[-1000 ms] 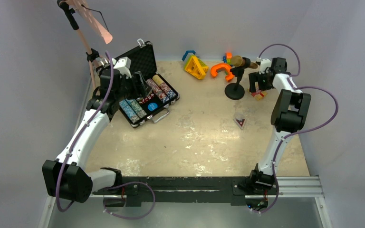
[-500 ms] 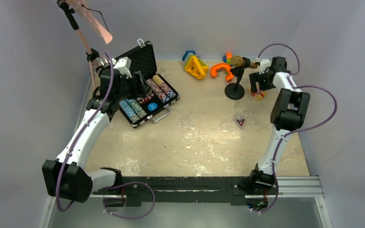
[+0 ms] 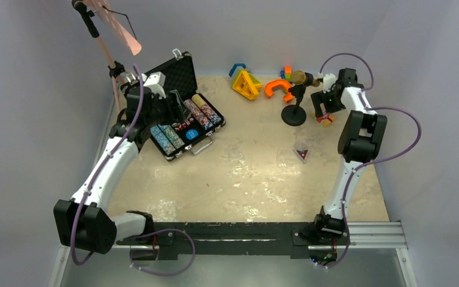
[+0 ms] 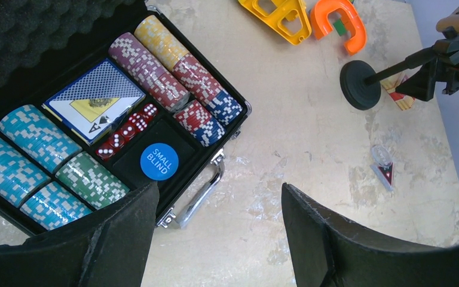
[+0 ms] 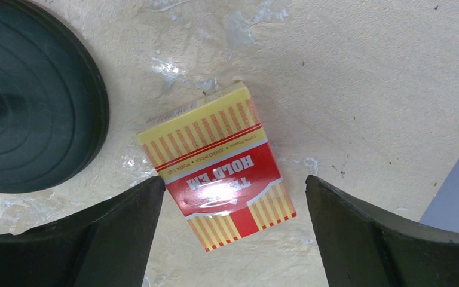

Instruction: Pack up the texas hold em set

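Observation:
The black briefcase lies open at the back left, lid raised. Its tray holds rows of multicoloured poker chips, a blue card deck, red dice and a blue "small blind" disc. My left gripper is open and empty, held above the middle of the case. A red and yellow card deck lies flat on the table at the back right. My right gripper is open directly above it, a finger on either side, not touching.
A microphone stand's round black base sits just left of the deck. Orange, yellow and blue toy shapes lie along the back edge. A small clear and red piece lies mid-table. The right wall is close.
My right gripper has shifted slightly left and back over the red and yellow deck. The left arm has not moved.

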{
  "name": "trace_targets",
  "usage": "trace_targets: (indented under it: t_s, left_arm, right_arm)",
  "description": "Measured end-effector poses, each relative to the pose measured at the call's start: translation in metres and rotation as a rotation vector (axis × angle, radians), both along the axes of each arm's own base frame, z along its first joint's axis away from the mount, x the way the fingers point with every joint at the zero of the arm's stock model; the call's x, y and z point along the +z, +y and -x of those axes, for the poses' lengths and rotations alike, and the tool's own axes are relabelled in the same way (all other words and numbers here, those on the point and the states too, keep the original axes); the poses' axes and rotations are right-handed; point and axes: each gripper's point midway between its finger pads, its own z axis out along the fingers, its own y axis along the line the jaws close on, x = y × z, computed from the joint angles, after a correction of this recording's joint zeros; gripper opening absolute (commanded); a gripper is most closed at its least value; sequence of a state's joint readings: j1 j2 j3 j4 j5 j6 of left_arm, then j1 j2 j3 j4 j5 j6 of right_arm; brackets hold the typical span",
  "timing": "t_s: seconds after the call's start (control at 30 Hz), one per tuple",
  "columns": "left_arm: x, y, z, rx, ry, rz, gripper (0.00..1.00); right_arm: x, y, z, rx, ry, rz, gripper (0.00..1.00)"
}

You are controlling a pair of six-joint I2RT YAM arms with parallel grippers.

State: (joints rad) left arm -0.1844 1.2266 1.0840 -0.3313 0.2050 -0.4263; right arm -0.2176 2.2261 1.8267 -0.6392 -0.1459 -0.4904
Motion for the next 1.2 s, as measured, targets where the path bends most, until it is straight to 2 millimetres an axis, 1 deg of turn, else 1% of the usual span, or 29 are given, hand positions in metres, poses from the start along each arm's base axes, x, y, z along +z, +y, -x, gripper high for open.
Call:
trace_targets:
  t_s: [0.03,0.07,0.1,0.2,0.33,0.37,0.47,0.53,0.6,0.63,0.7,0.73,0.77,0.9,0.93,1.03,1.1,1.2]
  left_arm:
    - [-0.001,0.0,0.0,0.0,0.003,0.0,0.78]
    - [-0.002,0.0,-0.001,0.0,0.005,-0.001,0.78]
    - [-0.003,0.0,-0.001,0.001,0.008,-0.002,0.78]
    - [-0.006,0.0,-0.002,0.001,0.015,-0.003,0.78]
    - [-0.01,0.0,-0.003,0.001,0.026,-0.005,0.78]
    - [-0.011,0.0,-0.004,0.001,0.029,-0.005,0.78]
    - [-0.013,-0.001,-0.004,0.0,0.036,-0.007,0.78]
    - [-0.014,-0.001,-0.005,0.001,0.038,-0.007,0.78]
    - [-0.014,-0.001,-0.005,0.001,0.038,-0.007,0.78]
    - [-0.014,-0.001,-0.005,0.001,0.038,-0.007,0.78]
    - [-0.014,-0.001,-0.005,0.001,0.038,-0.007,0.78]
    - [-0.014,-0.001,-0.005,0.001,0.038,-0.007,0.78]
    - [-0.014,-0.001,-0.005,0.001,0.037,-0.007,0.78]
    - [-0.014,-0.001,-0.005,0.0,0.037,-0.007,0.78]
    - [-0.014,-0.001,-0.005,0.0,0.037,-0.007,0.78]
    - [-0.014,-0.001,-0.004,0.001,0.037,-0.006,0.78]
    - [-0.013,-0.001,-0.004,0.0,0.037,-0.006,0.78]
    - [-0.013,-0.001,-0.004,0.0,0.037,-0.006,0.78]
  right_arm:
    - [0.0,0.001,0.001,0.004,0.007,0.007,0.91]
    - [0.0,0.002,0.002,0.007,0.016,0.017,0.87]
    - [-0.001,0.003,0.005,0.011,0.03,0.021,0.85]
    - [-0.004,0.008,0.013,0.027,0.066,0.025,0.85]
    - [-0.006,0.017,0.018,0.053,0.088,-0.006,0.85]
    - [-0.006,0.019,0.019,0.057,0.091,-0.011,0.84]
    - [-0.007,0.02,0.019,0.06,0.093,-0.012,0.82]
    - [-0.006,0.02,0.02,0.059,0.096,-0.014,0.84]
    - [-0.006,0.021,0.021,0.06,0.101,-0.022,0.79]
    - [-0.006,0.022,0.022,0.06,0.103,-0.027,0.79]
    - [-0.005,0.025,0.022,0.061,0.104,-0.046,0.87]
    - [-0.004,0.03,0.022,0.059,0.104,-0.075,0.96]
    - [-0.003,0.032,0.022,0.059,0.103,-0.083,0.99]
    - [0.003,0.042,0.019,0.031,0.077,-0.196,0.99]
    - [0.005,0.042,0.017,0.018,0.062,-0.228,0.99]
    - [0.016,0.028,0.017,-0.05,0.01,-0.291,0.99]
    - [0.031,0.009,0.017,-0.111,-0.043,-0.318,0.99]
    - [0.056,-0.022,0.01,-0.191,-0.143,-0.321,0.99]
